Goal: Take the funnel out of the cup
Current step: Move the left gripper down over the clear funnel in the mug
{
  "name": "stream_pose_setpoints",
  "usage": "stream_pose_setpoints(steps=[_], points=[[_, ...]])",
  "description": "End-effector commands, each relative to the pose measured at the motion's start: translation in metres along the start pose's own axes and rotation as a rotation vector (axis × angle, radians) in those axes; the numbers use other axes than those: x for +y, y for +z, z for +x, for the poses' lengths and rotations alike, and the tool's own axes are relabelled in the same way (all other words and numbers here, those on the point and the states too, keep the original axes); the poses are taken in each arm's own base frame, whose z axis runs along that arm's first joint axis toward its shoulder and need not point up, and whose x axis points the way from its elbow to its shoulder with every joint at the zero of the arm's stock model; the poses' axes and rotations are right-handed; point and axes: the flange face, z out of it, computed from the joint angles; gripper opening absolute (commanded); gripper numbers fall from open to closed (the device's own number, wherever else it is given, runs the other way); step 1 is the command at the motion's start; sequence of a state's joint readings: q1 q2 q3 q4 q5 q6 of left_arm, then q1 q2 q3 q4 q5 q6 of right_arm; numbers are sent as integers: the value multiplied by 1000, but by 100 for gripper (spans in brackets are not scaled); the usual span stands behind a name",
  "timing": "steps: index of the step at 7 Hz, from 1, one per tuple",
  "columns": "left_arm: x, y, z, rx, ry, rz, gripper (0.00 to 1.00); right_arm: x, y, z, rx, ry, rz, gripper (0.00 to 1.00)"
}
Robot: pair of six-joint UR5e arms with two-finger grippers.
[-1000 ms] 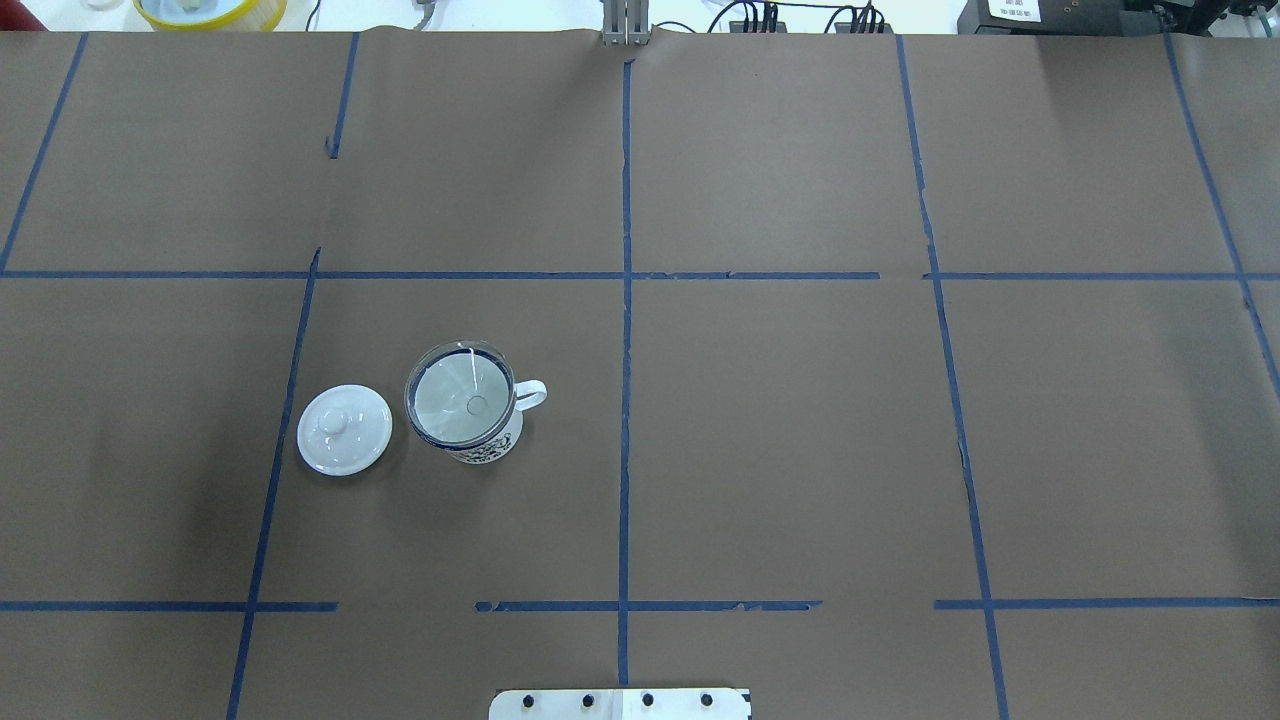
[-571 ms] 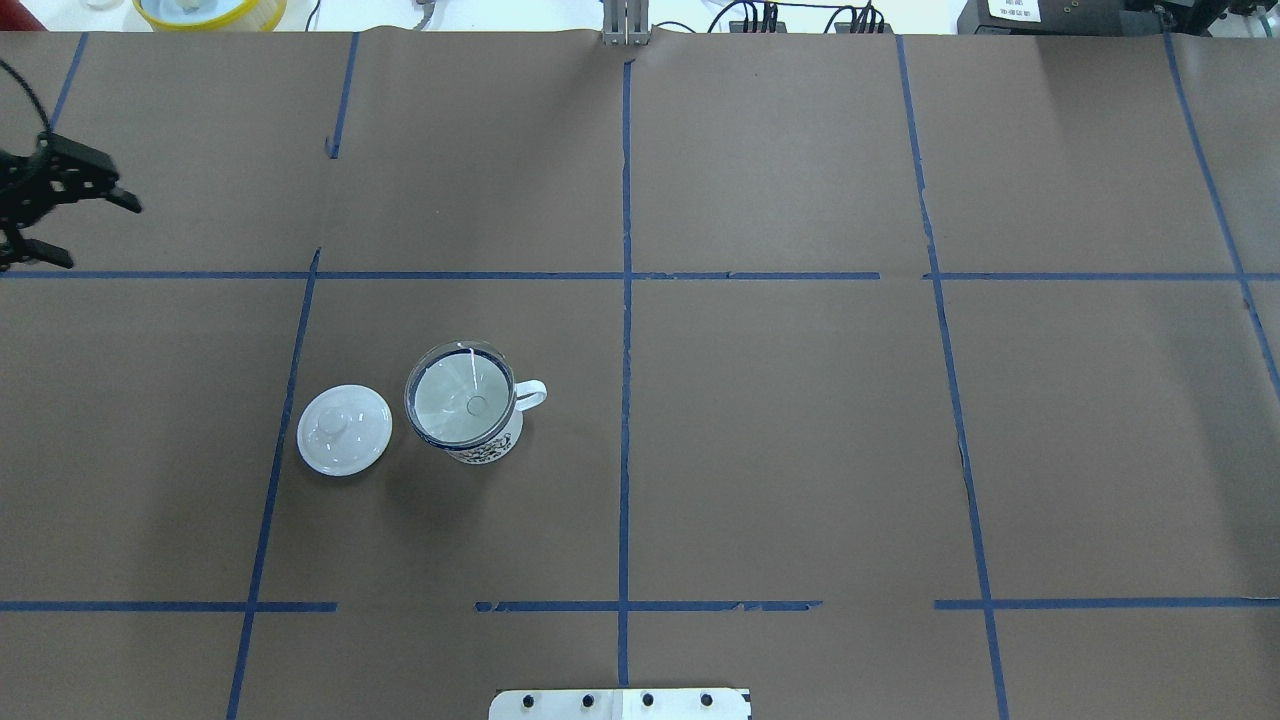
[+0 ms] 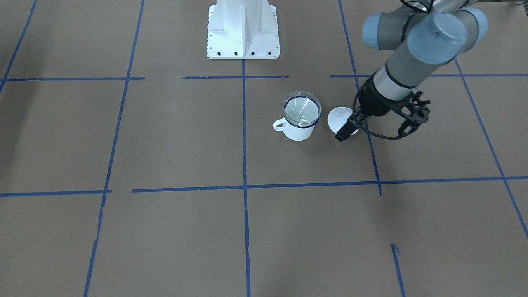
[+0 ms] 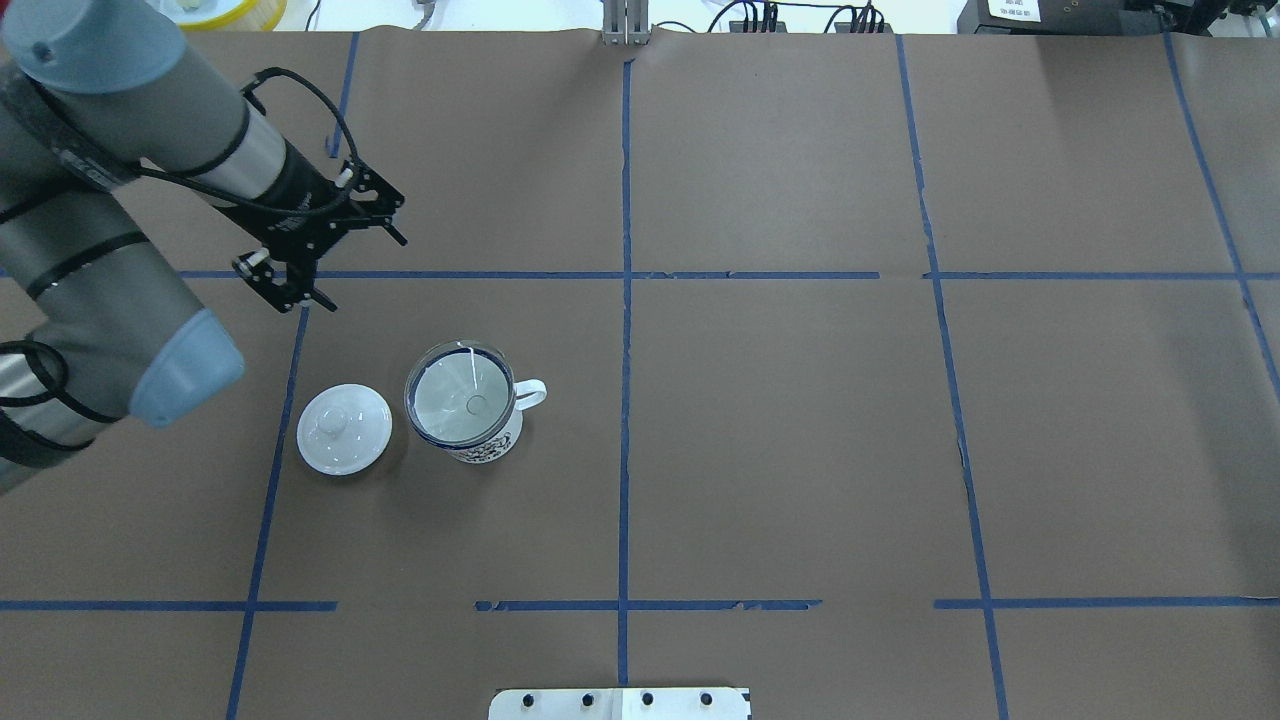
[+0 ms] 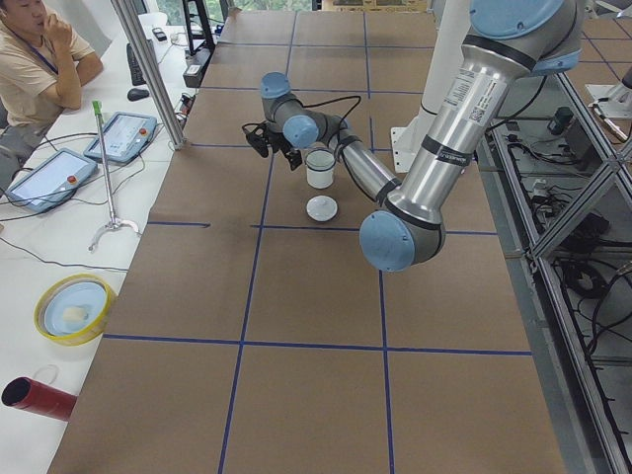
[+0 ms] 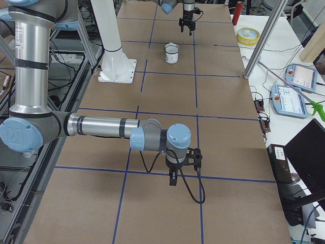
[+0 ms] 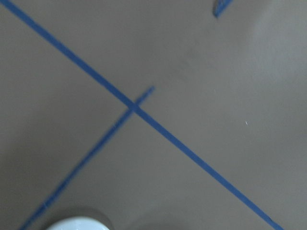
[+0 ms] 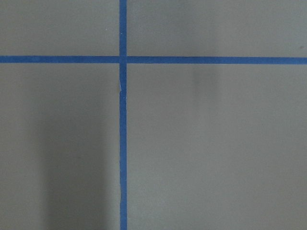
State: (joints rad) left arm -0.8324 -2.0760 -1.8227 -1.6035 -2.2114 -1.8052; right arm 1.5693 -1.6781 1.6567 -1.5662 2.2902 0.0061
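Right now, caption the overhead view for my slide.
Open left gripper hovers apart from the cup, the clear funnel seated in it, a white lid beside it.

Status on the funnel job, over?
Left gripper open, empty, short of target. Right gripper far off, open, empty. Clear plastic funnel seated in white enamel mug. White knobbed lid beside mug, nothing blocking.

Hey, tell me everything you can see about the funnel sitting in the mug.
The funnel is clear, glossy plastic. Its wide round rim narrows to a small spout opening at the centre. It sits upright, spout down, in the cup, with its rim standing just above the cup's dark blue rim and about as wide. The spout's length is hidden inside. Only the cup touches it.
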Motion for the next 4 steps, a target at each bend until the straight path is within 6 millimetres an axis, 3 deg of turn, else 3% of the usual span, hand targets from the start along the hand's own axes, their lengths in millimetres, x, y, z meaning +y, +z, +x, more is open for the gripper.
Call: stream_pose_setpoints(steps=[1,2,4], points=[[84,21,32,-53,12,62,100,0,0,0,0,0,0,100],[107,38,27,-81,21,46,100,0,0,0,0,0,0,100],[118,63,36,-104,6,76,98,0,0,0,0,0,0,100]])
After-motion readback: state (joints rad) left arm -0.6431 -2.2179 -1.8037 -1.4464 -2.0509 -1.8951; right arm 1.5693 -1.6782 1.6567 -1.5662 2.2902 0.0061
